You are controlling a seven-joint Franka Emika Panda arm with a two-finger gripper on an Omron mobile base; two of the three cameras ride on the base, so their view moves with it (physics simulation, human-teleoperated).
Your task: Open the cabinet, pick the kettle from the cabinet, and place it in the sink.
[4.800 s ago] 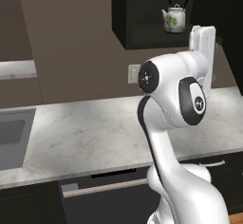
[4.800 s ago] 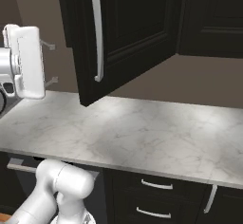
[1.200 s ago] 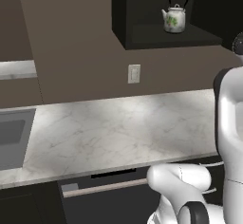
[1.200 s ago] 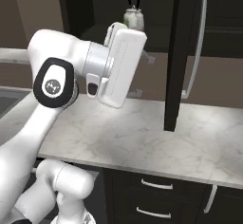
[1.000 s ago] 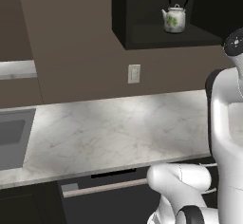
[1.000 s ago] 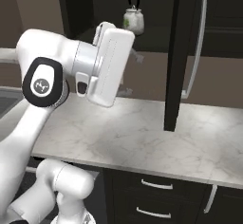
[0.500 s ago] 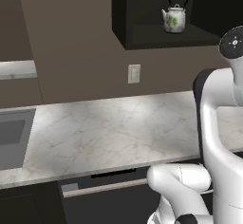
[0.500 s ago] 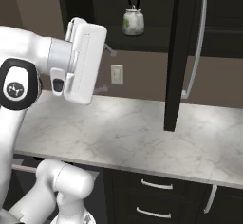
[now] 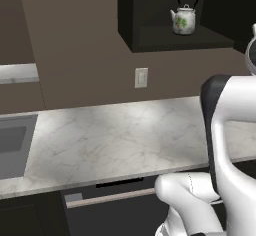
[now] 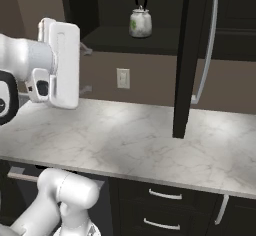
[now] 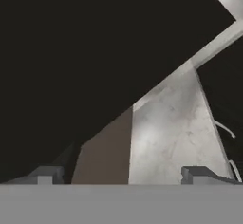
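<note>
The black cabinet (image 9: 131,15) stands open, its door (image 10: 185,55) swung out edge-on with the long silver handle (image 10: 206,45) facing right. On its shelf sits the white kettle (image 9: 183,18) with green leaves and a black arched handle, seen also from the right base as the kettle (image 10: 140,23). My gripper (image 10: 87,70) hangs open and empty to the left of and below the shelf, well apart from the kettle, fingers pointing to the right. In the hand view the fingertips (image 11: 47,174) stand wide apart over dark cabinet and marble. The grey sink (image 9: 12,147) lies at the far left.
A white marble counter (image 10: 140,140) runs under the cabinet, with a wall outlet (image 9: 141,77) above it. Black base drawers with short handles (image 10: 164,195) sit below. The open door hangs over the counter's right part. My white arm (image 9: 225,130) rises at the right.
The hand has swung left across the right base view, away from in front of the kettle. The jaws stay wide. Kettle and door have not moved.
</note>
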